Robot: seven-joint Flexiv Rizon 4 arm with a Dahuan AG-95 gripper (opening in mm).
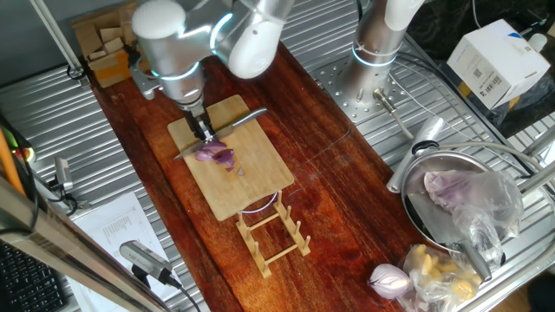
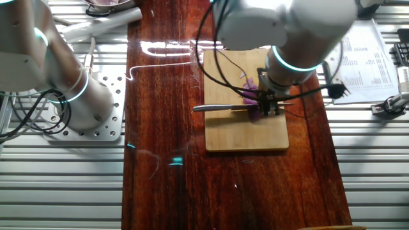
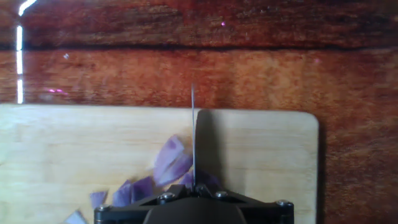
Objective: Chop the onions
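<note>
On the cutting board [image 1: 247, 178], onions [image 1: 215, 154] — seemingly lengthwise beside the knife [image 1: 227, 127].

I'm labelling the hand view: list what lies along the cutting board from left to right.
Onion pieces → knife blade, seen edge-on and held upright in the gripper → bare part of the wooden cutting board → dark wooden tabletop.
</note>
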